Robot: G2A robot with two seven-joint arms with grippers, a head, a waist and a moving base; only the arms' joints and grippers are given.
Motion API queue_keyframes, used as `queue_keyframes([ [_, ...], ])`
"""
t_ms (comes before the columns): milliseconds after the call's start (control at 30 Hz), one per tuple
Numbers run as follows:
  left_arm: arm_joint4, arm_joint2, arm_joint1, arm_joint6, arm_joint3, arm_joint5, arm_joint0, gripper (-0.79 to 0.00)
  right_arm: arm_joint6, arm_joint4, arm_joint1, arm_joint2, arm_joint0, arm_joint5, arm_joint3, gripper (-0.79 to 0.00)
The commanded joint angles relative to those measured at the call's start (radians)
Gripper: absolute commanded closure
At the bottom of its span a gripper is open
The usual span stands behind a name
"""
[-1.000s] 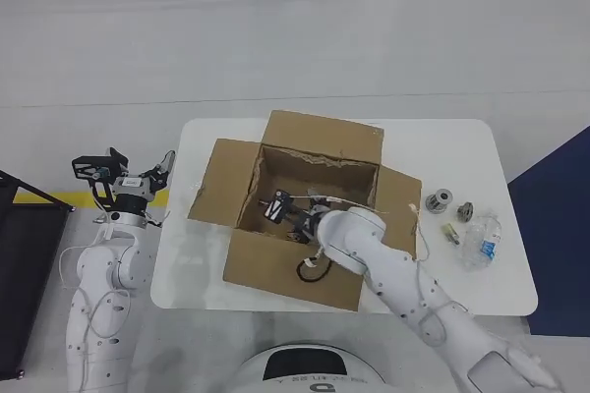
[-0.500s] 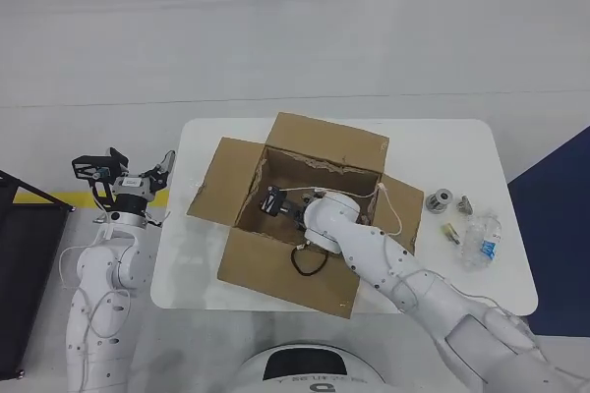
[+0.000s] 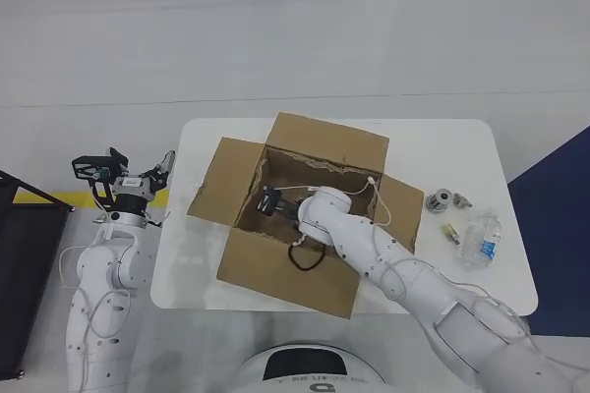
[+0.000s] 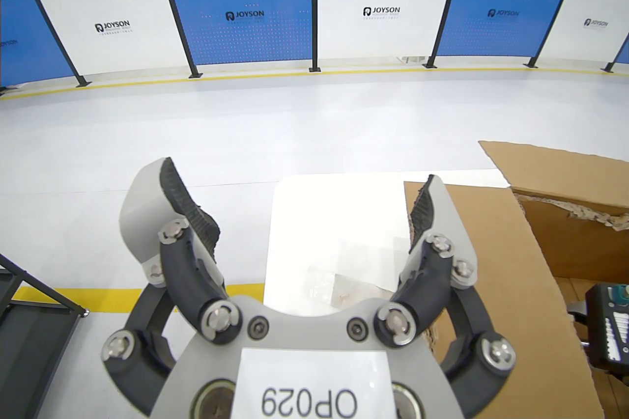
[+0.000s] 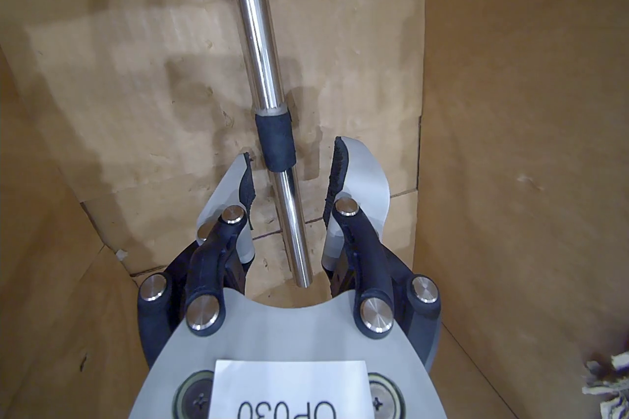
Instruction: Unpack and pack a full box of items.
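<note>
Deep inside the open cardboard box [image 3: 324,138], the robot's right gripper [image 5: 292,158] hangs just above the box floor. Its two fingers are spread on either side of a polished metal rod [image 5: 253,23] and, as far as can be seen, are not pressing on it. The rod lies along the bottom of the box, with one end under the gripper and the other reaching the far wall.

It looks stiff and solid, likely heavy for its width, and the shiny surface would probably slide between the pads. The dark band [image 5: 276,143] around it, level with the fingertips, looks like rubber and is probably the surest place to grip. A hold there sits nearer one end, so the long free part may droop as the rod rises and could scrape the cardboard wall.

Outside the box, beyond its left flap, the left gripper [image 4: 299,175] is held up wide open with nothing in it. On the table [image 3: 452,285], on the opposite side of the box, lie a clear plastic bottle [image 3: 482,241] and some small metal parts [image 3: 438,202].
</note>
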Motion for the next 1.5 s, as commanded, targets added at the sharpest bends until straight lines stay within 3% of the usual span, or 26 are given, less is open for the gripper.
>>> queue_keyframes([
  [0, 0.0, 0.0, 0.0, 0.0, 0.0, 0.0, 0.0, -0.785, -0.005, 0.005, -0.007, -0.005, 0.009, -0.004, 0.027, -0.317],
  [200, 0.0, 0.0, 0.0, 0.0, 0.0, 0.0, 0.0, -0.785, -0.018, 0.019, -0.032, -0.022, 0.039, -0.009, 0.107, -0.252],
  [300, 0.0, 0.0, 0.0, 0.0, 0.0, 0.0, 0.0, -0.785, -0.02, 0.023, -0.042, -0.028, 0.051, -0.012, 0.136, -0.172],
  [367, 0.0, 0.0, 0.0, 0.0, 0.0, 0.0, 0.0, -0.785, -0.015, 0.025, -0.046, -0.025, 0.059, -0.014, 0.143, 0.0],
  [500, 0.0, 0.0, 0.0, 0.0, 0.0, 0.0, 0.0, -0.785, -0.002, 0.024, -0.039, 0.002, 0.056, -0.014, 0.103, 0.0],
  [667, 0.0, 0.0, 0.0, 0.0, 0.0, 0.0, 0.0, -0.785, 0.019, 0.014, 0.0, 0.081, -0.011, -0.048, -0.047, 0.0],
  [1000, 0.0, 0.0, 0.0, 0.0, 0.0, 0.0, 0.0, -0.785, 0.013, -0.069, 0.113, 0.338, -0.328, -0.139, -0.565, 0.0],
  [1333, 0.0, 0.0, 0.0, 0.0, 0.0, 0.0, 0.0, -0.785, -0.089, -0.116, 0.143, 0.421, -0.451, -0.15, -0.697, 0.0],
  [1467, 0.0, 0.0, 0.0, 0.0, 0.0, 0.0, 0.0, -0.785, -0.198, -0.106, 0.149, 0.45, -0.486, -0.138, -0.775, 0.0],
])
